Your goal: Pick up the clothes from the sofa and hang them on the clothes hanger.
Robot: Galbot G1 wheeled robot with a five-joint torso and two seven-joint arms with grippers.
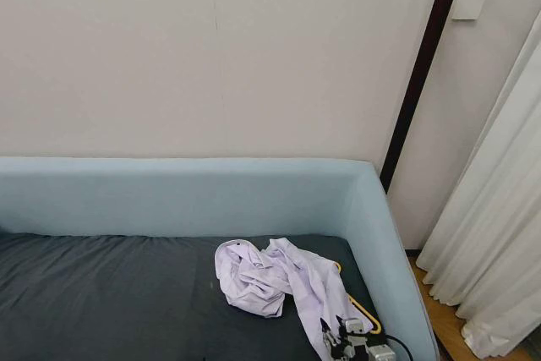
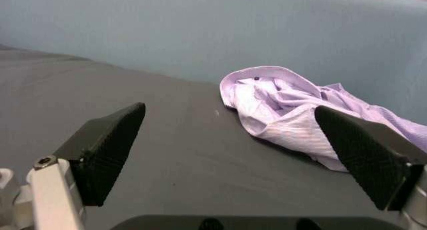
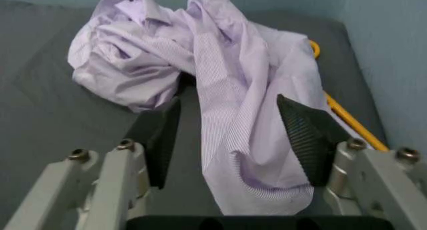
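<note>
- Right gripper [image 3: 228, 115], open and empty, straddles the crumpled lilac striped shirt [image 3: 220, 64]: pinch a thick fold, missing the yellow hanger [image 3: 341, 115].
- Left gripper [image 2: 230, 109]: open, empty.

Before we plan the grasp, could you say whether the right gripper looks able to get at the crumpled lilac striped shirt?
Probably yes: the right gripper is open just above the crumpled lilac striped shirt, nothing between them. The yellow hanger lies alongside, partly under it. The left gripper is farther off.
</note>
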